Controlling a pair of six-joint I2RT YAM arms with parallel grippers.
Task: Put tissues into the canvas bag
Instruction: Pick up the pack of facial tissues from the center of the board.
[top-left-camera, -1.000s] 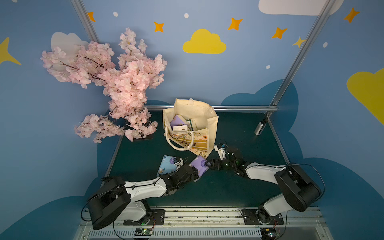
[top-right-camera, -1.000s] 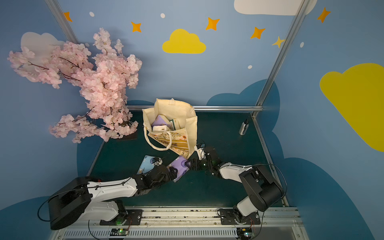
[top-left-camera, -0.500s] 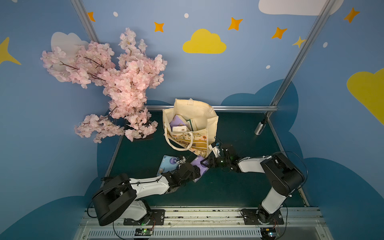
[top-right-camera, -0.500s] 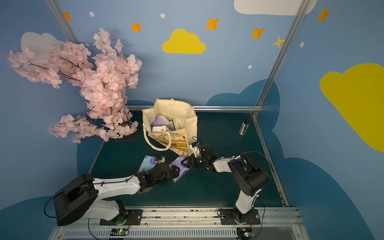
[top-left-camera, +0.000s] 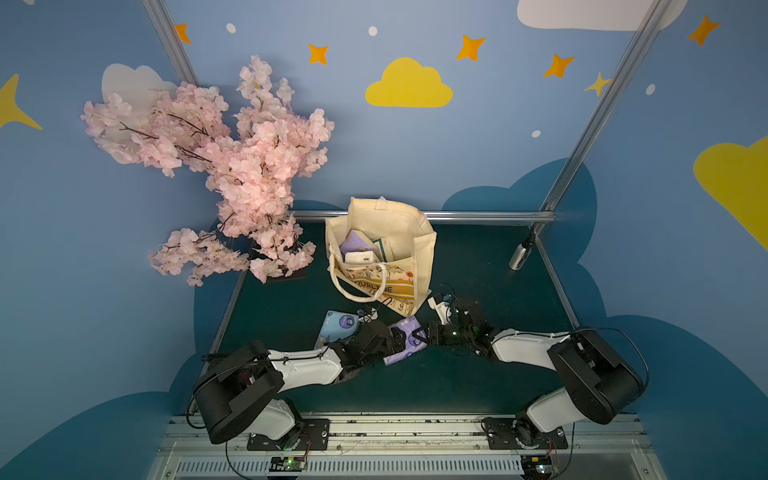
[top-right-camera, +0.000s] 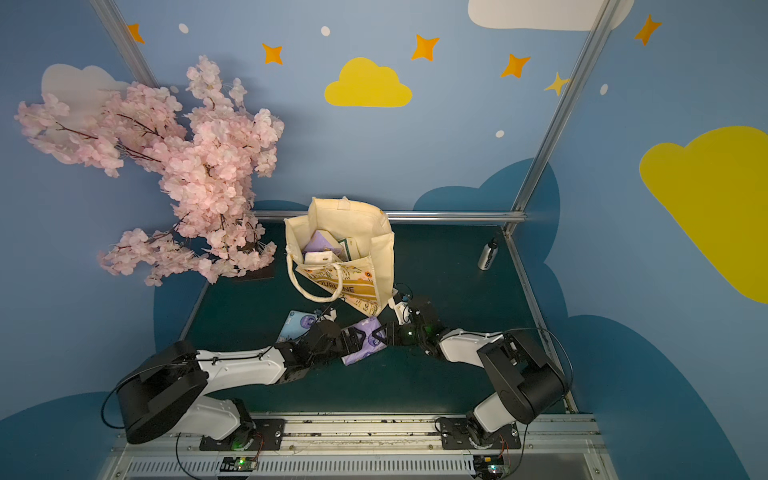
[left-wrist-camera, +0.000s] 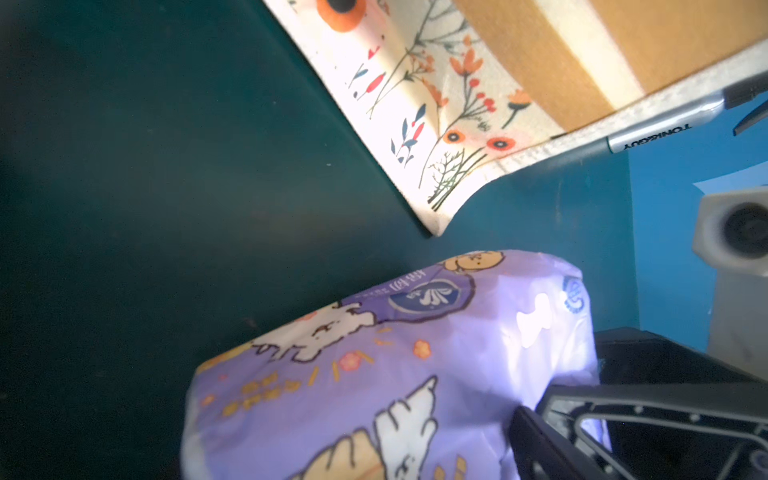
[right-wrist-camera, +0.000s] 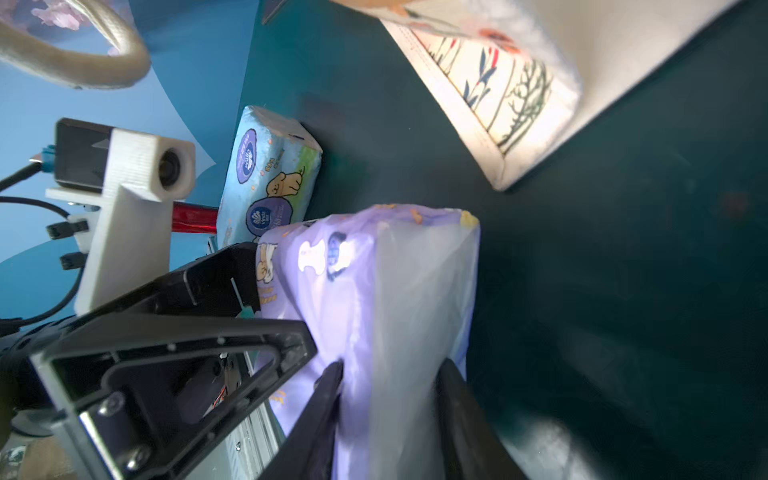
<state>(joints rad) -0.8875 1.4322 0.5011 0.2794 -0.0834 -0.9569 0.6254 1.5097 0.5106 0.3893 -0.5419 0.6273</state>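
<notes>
Green tabletop (top-left-camera: 478, 270) is bearing a cream floral canvas bag (top-left-camera: 419, 232), centre frame, already holding several packs (top-left-camera: 355, 245). Just below it, the right claw (right-wrist-camera: 390, 368) is pinching a purple plastic-wrapped tissue pack (top-left-camera: 405, 338), the left claw (top-left-camera: 392, 338) is gaping wide, and a light-blue pack (top-left-camera: 337, 328) is waiting.

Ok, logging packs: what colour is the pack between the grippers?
Purple tissue pack, best in left wrist view.

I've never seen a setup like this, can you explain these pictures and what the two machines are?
They are two robot arms with pincer grippers. Two pictures look down from overhead; two come from cameras on the wrists. On the green table stand a canvas bag holding tissue packs, a blossom tree and a bottle; a light blue pack lies there too. The right gripper pinches a purple pack by its end; the left gripper has its jaws wide beside it, grip unclear.
</notes>
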